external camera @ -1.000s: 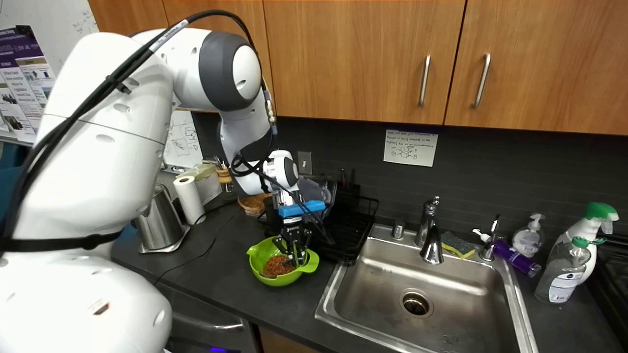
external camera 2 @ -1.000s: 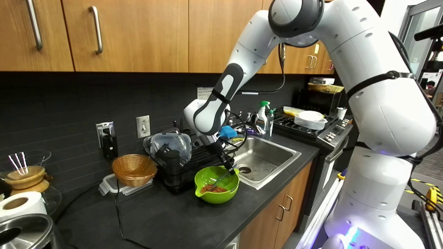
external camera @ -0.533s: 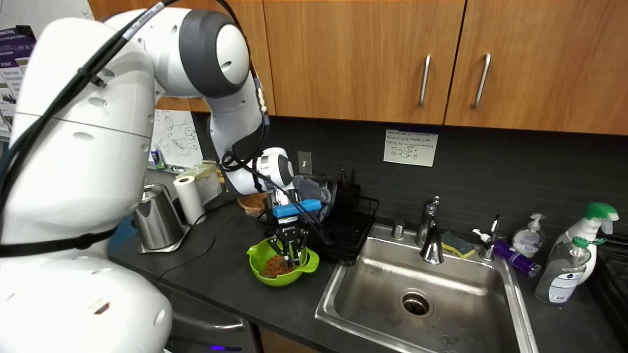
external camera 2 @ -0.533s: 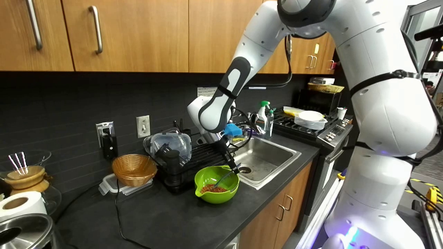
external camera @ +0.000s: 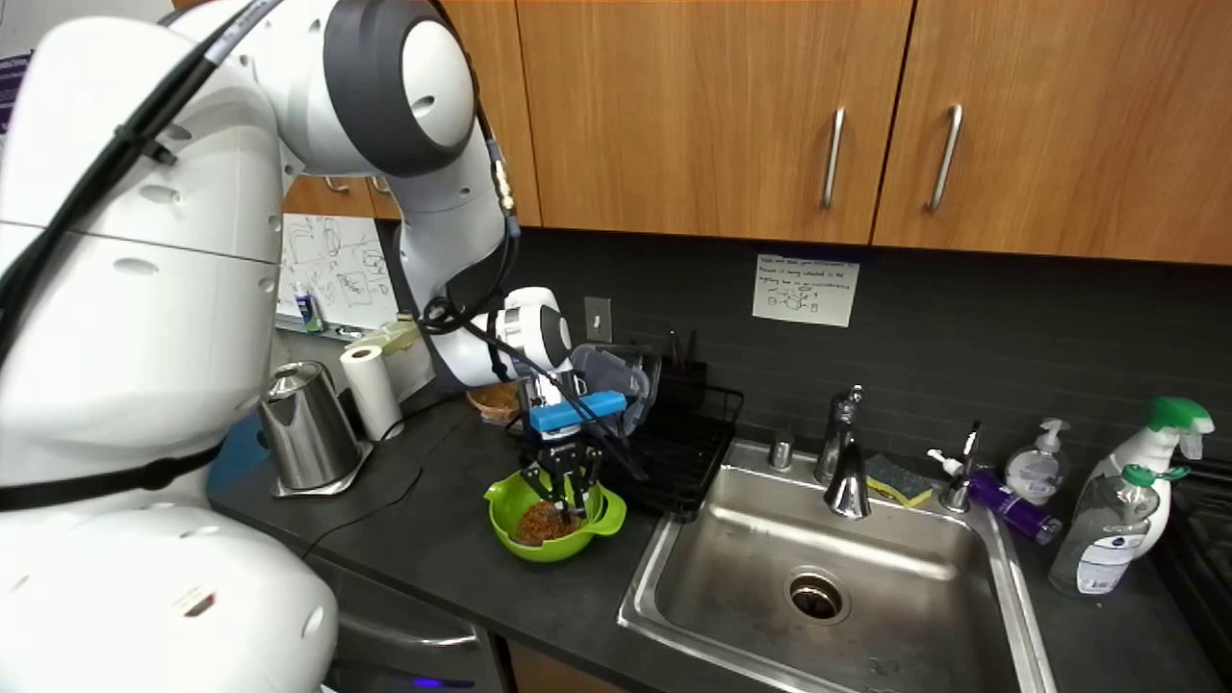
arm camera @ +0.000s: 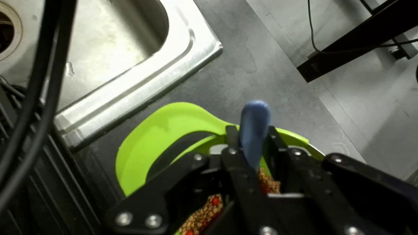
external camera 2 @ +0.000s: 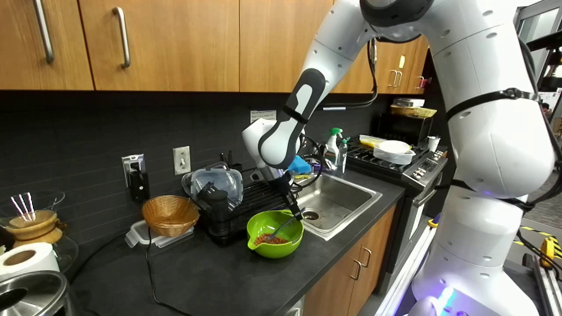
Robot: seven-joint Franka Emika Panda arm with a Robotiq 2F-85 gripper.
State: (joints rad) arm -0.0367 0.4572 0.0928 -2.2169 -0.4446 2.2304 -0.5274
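Observation:
A lime-green bowl [external camera 2: 276,253] with a spout and a loop handle stands on the dark counter. It holds brown grains with red bits [arm camera: 204,212]. A utensil with a blue-grey handle [arm camera: 255,120] leans in the bowl, its lower end hidden in the grains. My gripper [arm camera: 252,133] points down over the bowl's rim and is shut on this handle, whose end sticks out past the fingertips. Lower down, a narrow gap shows between the handle and the right-hand finger [arm camera: 273,138]. In an exterior view the gripper [external camera: 572,512] hides most of the utensil.
A steel sink [external camera: 643,599] lies beside the bowl, with its faucet [external camera: 847,472] behind. A black dish rack [external camera 2: 259,197] stands close behind the bowl. Further along are a wicker basket [external camera 2: 170,215], a kettle [external camera: 310,433] and a paper towel roll [external camera: 371,385]. Cables hang by the wrist.
The arm's upper links have swung away from the sink in an exterior view. My gripper has shifted slightly within the bowl, and the utensil's handle has moved a little with it.

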